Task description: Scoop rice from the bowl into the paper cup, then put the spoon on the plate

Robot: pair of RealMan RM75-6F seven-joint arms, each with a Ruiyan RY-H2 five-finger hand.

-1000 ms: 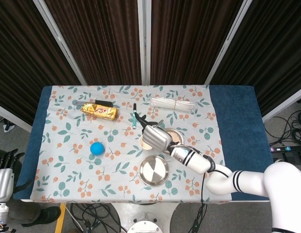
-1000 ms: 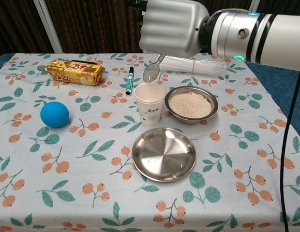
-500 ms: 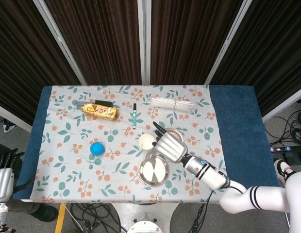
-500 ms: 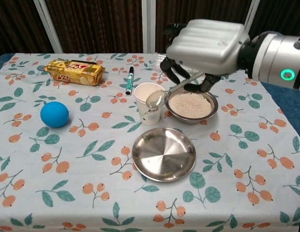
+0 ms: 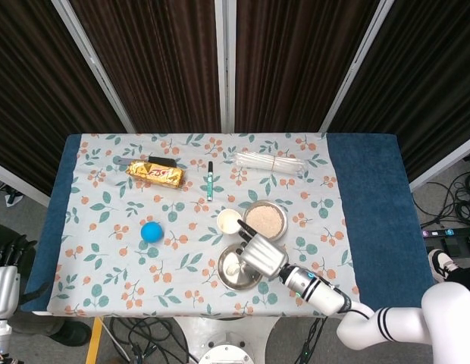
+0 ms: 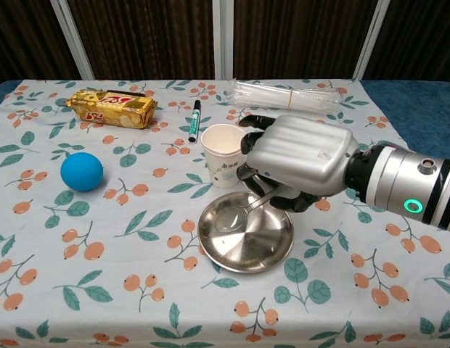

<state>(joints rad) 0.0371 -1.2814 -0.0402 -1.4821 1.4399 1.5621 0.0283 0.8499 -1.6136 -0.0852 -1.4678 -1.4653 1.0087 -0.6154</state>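
Observation:
My right hand [image 6: 301,163] hovers over the steel plate [image 6: 265,250] and holds a metal spoon [image 6: 236,214] whose bowl rests on the plate's left half. In the head view the same hand [image 5: 261,255] covers the plate's right side [image 5: 227,274]. The white paper cup [image 6: 223,154] stands upright just behind the plate, left of the hand. The rice bowl [image 5: 265,221] shows in the head view; in the chest view the hand hides it. My left hand [image 5: 1,267] sits at the far left edge of the head view, off the table, fingers apart and holding nothing.
A blue ball [image 6: 82,171] lies at the left. A gold snack packet [image 6: 111,107] and a green pen [image 6: 194,119] lie at the back left. A clear plastic sleeve [image 6: 290,94] lies at the back right. A floral cloth covers the table.
My right hand has carried the spoon from above the cup, past the rice bowl, down toward me to the plate, where the spoon's bowl now rests.

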